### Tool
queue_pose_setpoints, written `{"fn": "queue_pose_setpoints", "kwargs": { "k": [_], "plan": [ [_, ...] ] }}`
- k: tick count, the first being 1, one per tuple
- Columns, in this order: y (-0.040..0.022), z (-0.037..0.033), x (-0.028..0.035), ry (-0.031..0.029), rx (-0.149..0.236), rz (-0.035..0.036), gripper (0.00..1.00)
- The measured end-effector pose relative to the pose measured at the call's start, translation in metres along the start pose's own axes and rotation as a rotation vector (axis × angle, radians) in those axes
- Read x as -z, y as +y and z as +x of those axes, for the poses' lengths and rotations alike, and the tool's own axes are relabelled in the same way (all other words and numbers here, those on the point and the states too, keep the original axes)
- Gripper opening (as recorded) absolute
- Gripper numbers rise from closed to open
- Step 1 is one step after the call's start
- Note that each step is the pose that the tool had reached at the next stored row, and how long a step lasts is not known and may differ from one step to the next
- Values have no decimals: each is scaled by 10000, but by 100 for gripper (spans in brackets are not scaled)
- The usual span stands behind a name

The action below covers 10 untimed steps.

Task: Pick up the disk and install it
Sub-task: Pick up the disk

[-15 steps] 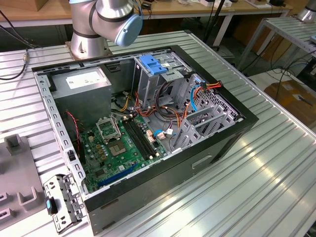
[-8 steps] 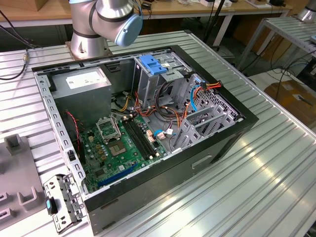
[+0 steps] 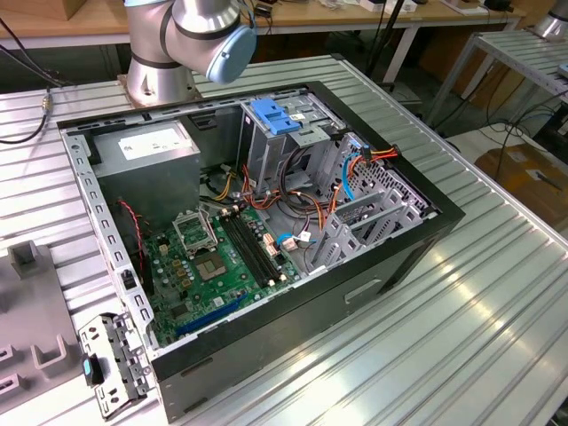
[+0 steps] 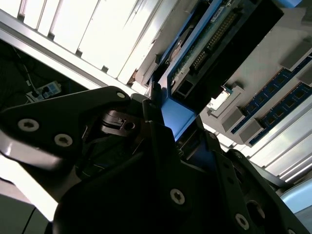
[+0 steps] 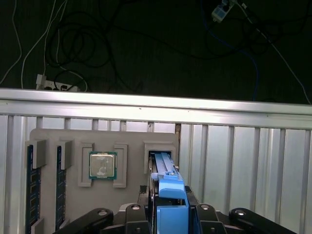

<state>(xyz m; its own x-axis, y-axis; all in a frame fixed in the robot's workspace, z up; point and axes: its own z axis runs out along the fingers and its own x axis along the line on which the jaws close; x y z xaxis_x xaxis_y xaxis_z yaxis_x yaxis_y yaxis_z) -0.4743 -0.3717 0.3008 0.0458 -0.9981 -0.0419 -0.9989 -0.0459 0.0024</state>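
1. Exterior view: open computer case (image 3: 355, 293) on ribbed aluminium table (image 3: 497, 337); arm (image 3: 191, 35) mounted behind case; workbenches and cables beyond.
2. First wrist view: gripper (image 5: 170, 207) closed on the disk (image 5: 171, 187), edge-up in slot of grey fixture tray (image 5: 131, 141); processor chip (image 5: 102, 165) and memory sticks (image 5: 30, 180) beside gripper; table edge, then dark floor (image 5: 97, 48) with loose cables, ahead.
3. Second wrist view: the disk (image 4: 214, 39) clamped in gripper (image 4: 168, 122); bright table slats beyond.

I'm looking at a ribbed metal tabletop (image 3: 479, 337). An open computer case (image 3: 373, 280) sits mid-table and the arm's base (image 3: 155, 80) near the far edge. A grey fixture tray (image 3: 31, 355) (slotted) and a loose metal bracket (image 3: 114, 364) lie at the near corner on the exterior view's left.
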Motion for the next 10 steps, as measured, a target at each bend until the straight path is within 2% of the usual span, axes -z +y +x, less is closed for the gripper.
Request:
{"fn": "queue_pose_setpoints", "kwargs": {
  "k": [7, 10],
  "plan": [
    [-1, 0, -1, 0, -23, 1, 37],
    [-2, 0, -1, -1, -180, 8, 37]
  ]
}}
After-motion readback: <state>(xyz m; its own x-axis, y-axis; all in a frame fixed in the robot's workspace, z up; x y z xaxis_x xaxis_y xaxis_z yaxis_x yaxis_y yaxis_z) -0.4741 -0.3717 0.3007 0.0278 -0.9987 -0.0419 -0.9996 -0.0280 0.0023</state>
